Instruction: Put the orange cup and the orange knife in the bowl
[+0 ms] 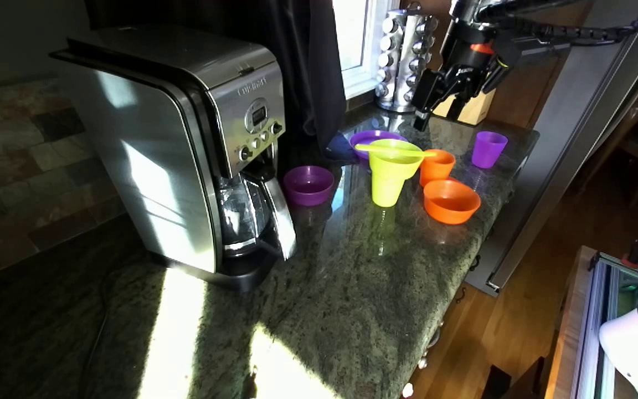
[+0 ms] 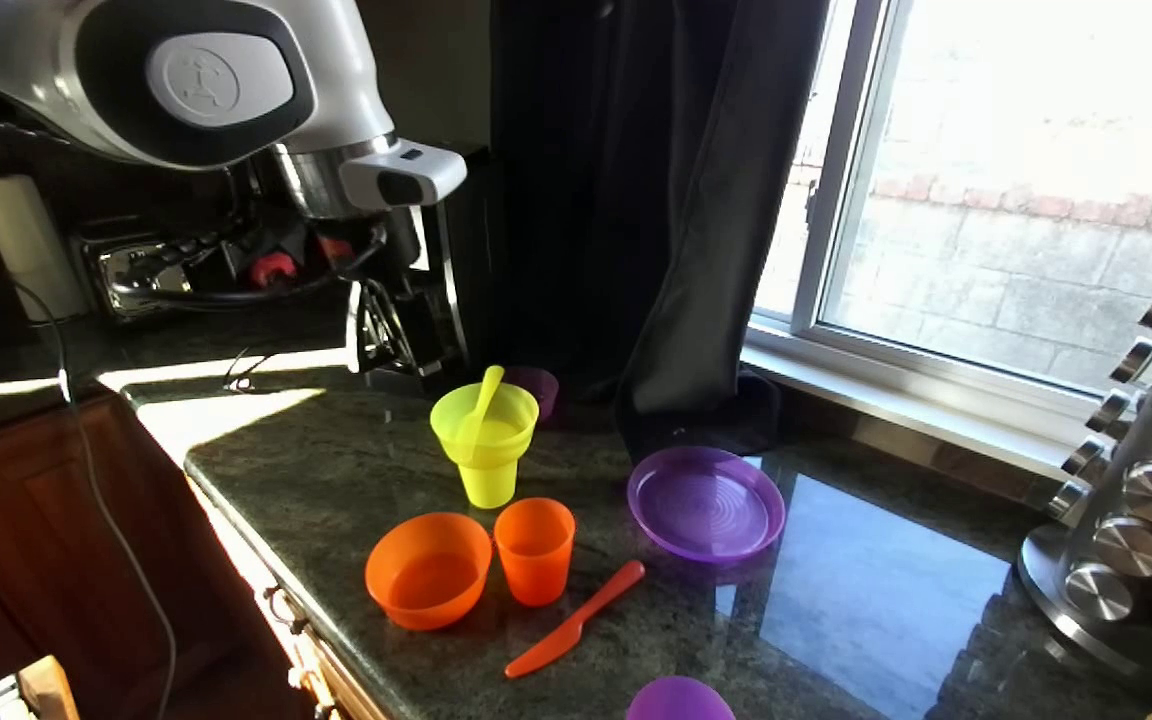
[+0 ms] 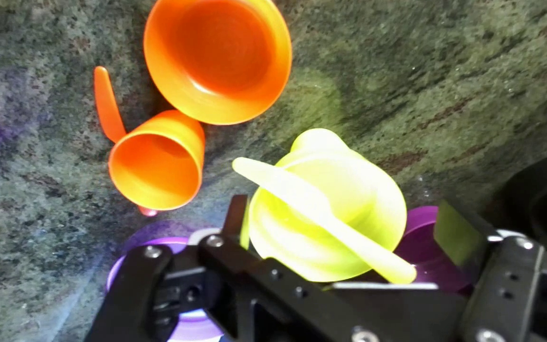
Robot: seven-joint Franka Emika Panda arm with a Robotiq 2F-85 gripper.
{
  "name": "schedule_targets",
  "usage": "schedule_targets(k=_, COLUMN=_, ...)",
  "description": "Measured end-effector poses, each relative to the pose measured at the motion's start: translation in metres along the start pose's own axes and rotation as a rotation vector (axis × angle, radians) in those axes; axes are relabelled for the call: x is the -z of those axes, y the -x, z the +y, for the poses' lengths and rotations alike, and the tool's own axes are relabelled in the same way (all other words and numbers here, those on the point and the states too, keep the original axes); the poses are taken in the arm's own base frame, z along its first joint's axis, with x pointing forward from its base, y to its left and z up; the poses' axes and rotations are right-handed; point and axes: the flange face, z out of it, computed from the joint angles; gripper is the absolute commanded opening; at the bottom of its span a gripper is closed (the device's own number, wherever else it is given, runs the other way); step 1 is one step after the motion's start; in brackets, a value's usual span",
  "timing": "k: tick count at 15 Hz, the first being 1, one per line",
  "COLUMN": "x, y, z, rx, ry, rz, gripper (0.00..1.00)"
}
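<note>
The orange cup [image 1: 436, 170] stands upright on the counter beside the bowl [image 1: 451, 213] in both exterior views. The bowl [image 2: 428, 608] is a shallow orange dish with nothing in it. The orange knife [image 2: 576, 624] lies flat on the counter beside the orange cup [image 2: 536, 565], on the side away from the bowl. In the wrist view the orange cup [image 3: 159, 161] partly covers the orange knife [image 3: 107, 104], and the bowl [image 3: 219, 109] is at the top. My gripper [image 3: 349, 225] is open and empty, above the yellow-green cup and apart from it. My gripper also shows in an exterior view [image 1: 437, 117].
The taller yellow-green cup [image 1: 386, 185] stands near the orange cup, with a yellow-green utensil [image 3: 321, 216] across its rim. A purple plate [image 2: 706, 505], a purple bowl [image 1: 308, 195] and a purple cup [image 1: 488, 149] stand around. A coffee maker [image 1: 186, 138] and spice rack [image 2: 1136, 490] are obstacles.
</note>
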Motion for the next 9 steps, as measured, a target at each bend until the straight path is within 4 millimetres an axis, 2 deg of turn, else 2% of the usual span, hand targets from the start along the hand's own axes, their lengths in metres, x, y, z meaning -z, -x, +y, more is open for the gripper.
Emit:
schedule_targets(k=4, x=-0.007, y=-0.014, z=0.056, rx=-0.056, ry=-0.013, rz=-0.012, gripper=1.00)
schedule_targets(k=9, x=-0.034, y=-0.022, z=0.103, rx=0.044, ry=-0.038, rz=-0.063, gripper=1.00)
